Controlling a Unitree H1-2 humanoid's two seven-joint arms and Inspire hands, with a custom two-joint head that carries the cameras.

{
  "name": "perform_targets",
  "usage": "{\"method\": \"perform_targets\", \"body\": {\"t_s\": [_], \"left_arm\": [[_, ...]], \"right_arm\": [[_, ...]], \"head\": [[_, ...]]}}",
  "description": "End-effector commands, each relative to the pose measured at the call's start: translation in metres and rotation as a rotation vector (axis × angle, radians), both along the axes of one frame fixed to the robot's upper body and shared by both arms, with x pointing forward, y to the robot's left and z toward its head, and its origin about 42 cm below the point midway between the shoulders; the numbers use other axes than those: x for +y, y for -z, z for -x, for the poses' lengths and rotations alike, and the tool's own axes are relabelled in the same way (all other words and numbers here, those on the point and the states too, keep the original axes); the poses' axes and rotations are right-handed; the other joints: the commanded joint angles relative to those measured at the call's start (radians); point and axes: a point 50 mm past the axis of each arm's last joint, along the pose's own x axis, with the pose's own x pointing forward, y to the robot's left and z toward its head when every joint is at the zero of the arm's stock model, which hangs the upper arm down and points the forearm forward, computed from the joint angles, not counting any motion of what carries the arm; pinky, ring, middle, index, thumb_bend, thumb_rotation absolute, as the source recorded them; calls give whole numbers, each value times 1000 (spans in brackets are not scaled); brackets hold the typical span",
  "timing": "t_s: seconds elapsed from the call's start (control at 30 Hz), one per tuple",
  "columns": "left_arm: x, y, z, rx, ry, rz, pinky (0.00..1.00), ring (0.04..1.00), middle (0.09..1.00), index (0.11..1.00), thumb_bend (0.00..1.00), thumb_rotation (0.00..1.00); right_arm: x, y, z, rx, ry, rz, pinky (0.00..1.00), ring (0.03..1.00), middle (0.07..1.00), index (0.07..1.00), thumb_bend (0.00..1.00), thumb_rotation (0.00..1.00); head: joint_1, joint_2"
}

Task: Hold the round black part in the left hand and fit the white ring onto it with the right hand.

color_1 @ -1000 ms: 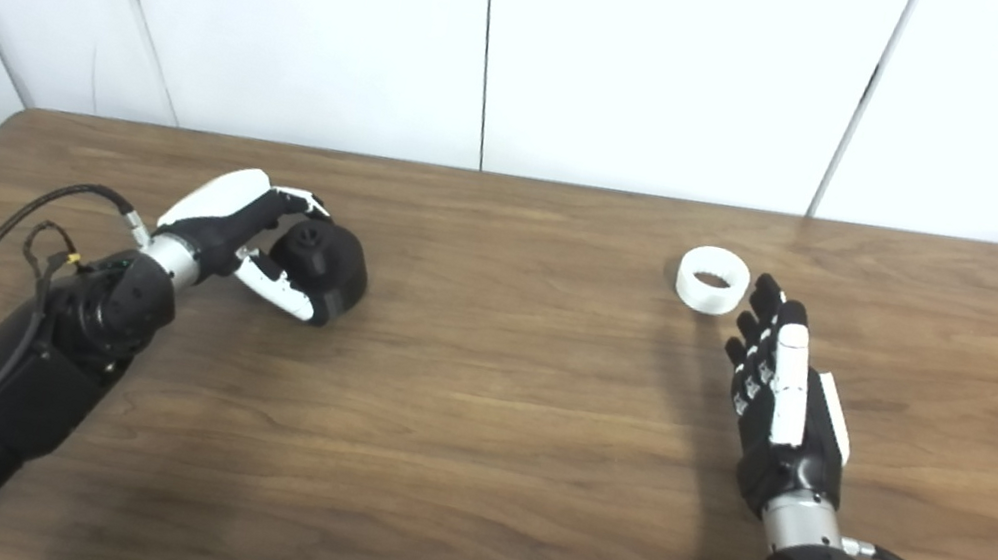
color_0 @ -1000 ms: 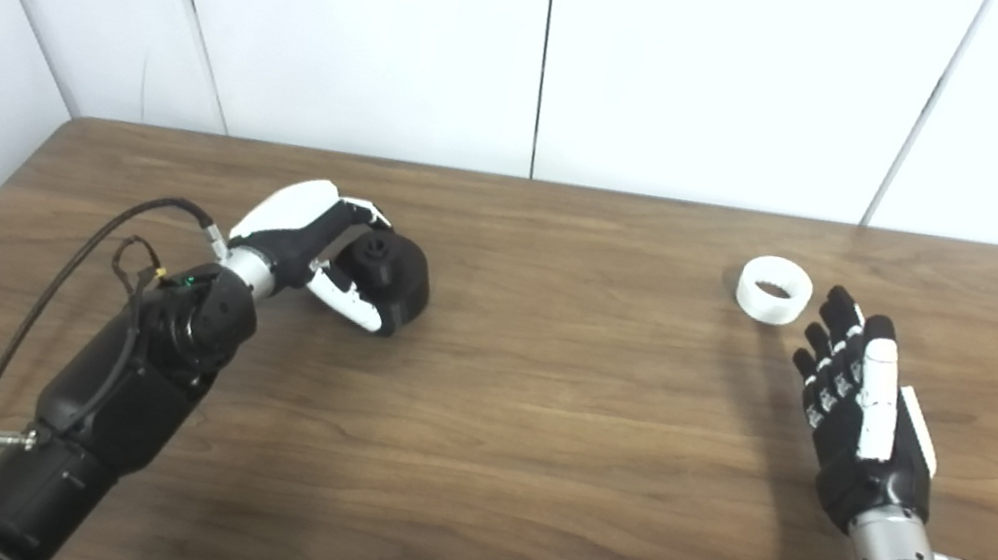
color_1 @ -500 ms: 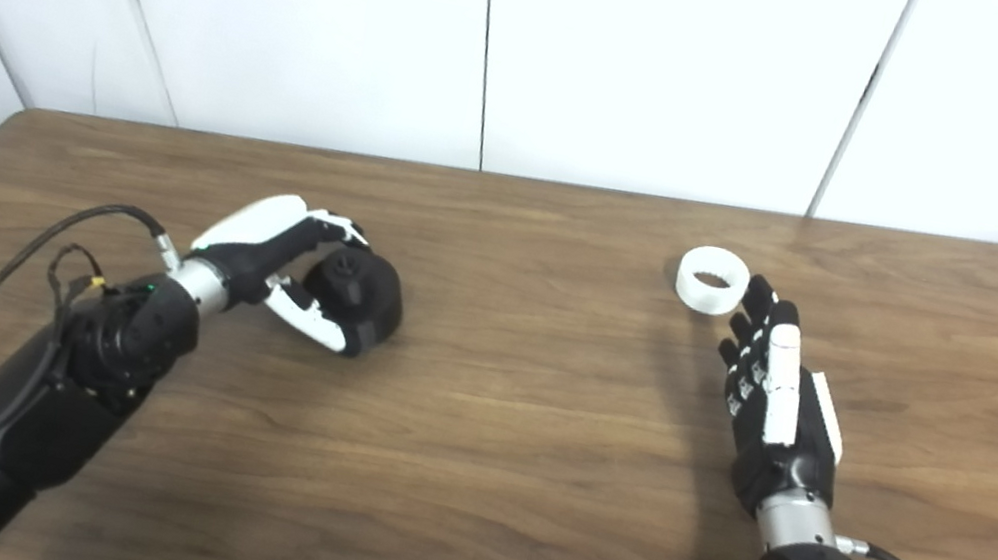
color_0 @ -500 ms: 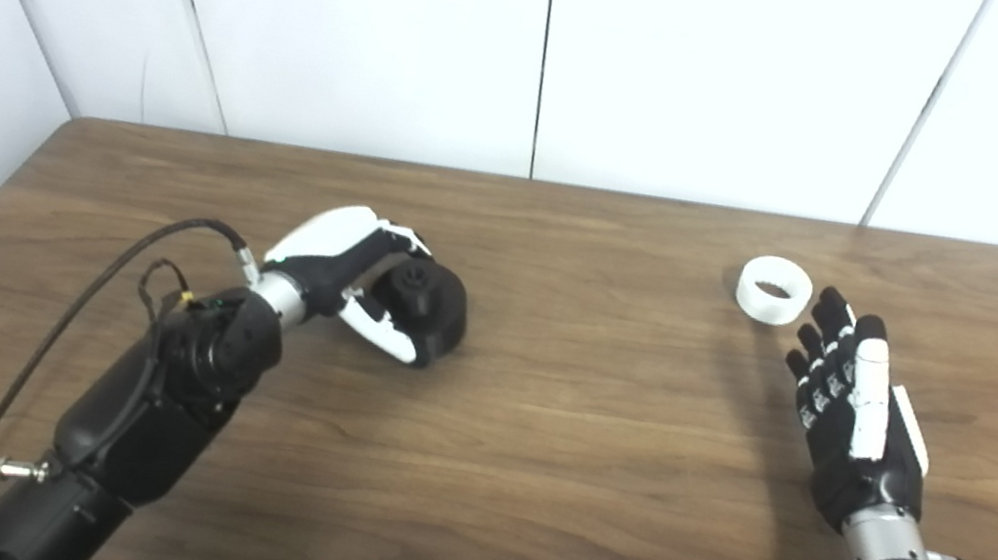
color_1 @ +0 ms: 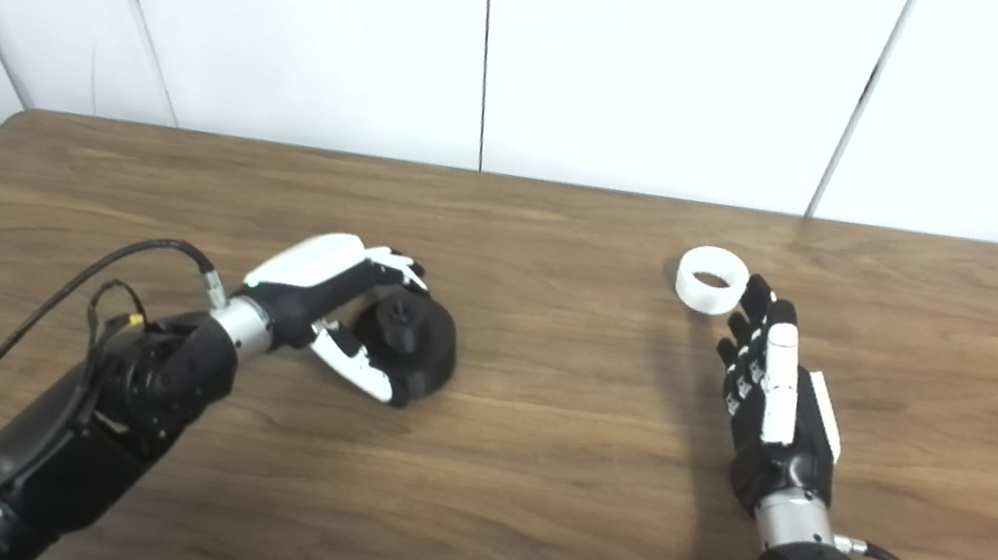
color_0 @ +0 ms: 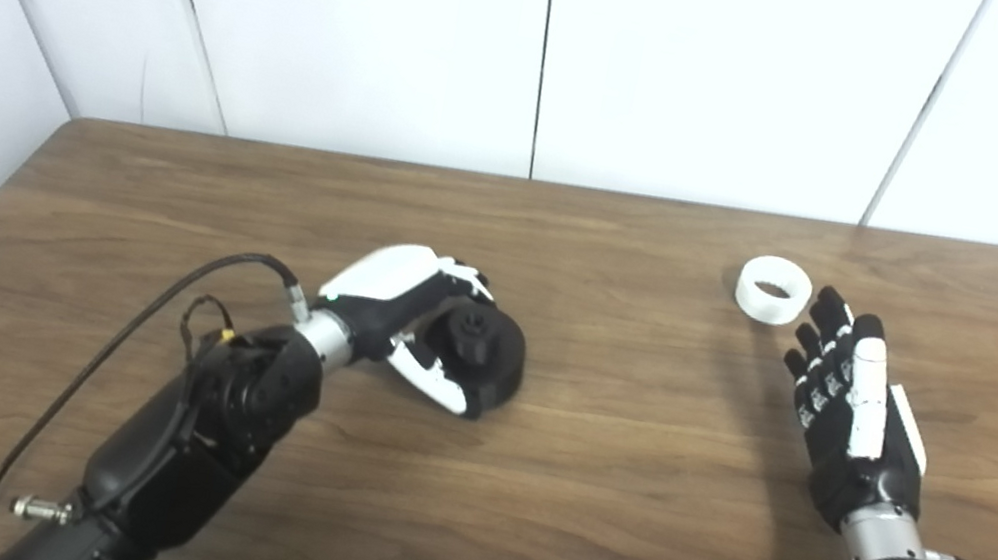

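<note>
Altogether, two task pieces are showing on the wooden table [color_0: 584,497]: one round black part [color_0: 484,360] and one white ring [color_0: 773,288], along with two robot hands. The left hand [color_0: 398,309] is wrapping its fingers and thumb around the round black part, gripping it at the table's middle-left, with the part's hub facing up toward the cameras. The right hand [color_0: 847,414] is hovering above the table with fingers extended and slightly spread, holding nothing; its fingertips [color_0: 828,300] are appearing just beside the white ring in view, but they are not touching it. The ring is resting flat on the table, its opening upward, toward the far right.

Compared with a second ago, the left hand is carrying the black part noticeably farther toward the table's centre and nearer the robot, while the right hand is staying practically still. The ring itself is staying put.

Between the two hands, a wide stretch of bare tabletop is lying open. White wall panels [color_0: 539,43] are bounding the far edge, and another panel is closing off the left side.
</note>
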Motion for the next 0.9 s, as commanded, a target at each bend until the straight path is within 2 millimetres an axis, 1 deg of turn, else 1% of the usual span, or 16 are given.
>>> {"method": "perform_targets", "body": {"t_s": [0.0,0.13,0.3,0.5,0.73,0.87], "left_arm": [[-7,-7,4,-23,31,-25,855,979,926,700,914,295],[-16,-3,13,-27,70,-22,857,974,924,698,917,302],[-29,1,23,-22,120,-16,870,977,926,699,922,337],[-44,5,35,-17,168,-9,881,980,929,699,908,351],[-54,9,43,-9,201,-3,891,988,936,699,912,377],[-58,11,45,-10,207,5,882,986,934,694,913,373]], "right_arm": [[6,-23,-9,-93,-16,-2,1000,1000,1000,972,523,1000],[7,-22,-9,-93,-15,-6,1000,1000,1000,972,516,1000],[8,-22,-8,-90,-12,-2,1000,1000,1000,972,513,1000],[10,-22,-7,-91,-17,-5,1000,1000,1000,978,501,1000],[10,-21,-5,-90,-11,-11,1000,1000,1000,979,516,1000],[10,-22,-5,-92,-10,-8,1000,1000,1000,978,512,1000]], "head": [[0,0],[1,2],[-6,5],[-13,5],[-19,9],[-24,11]]}}
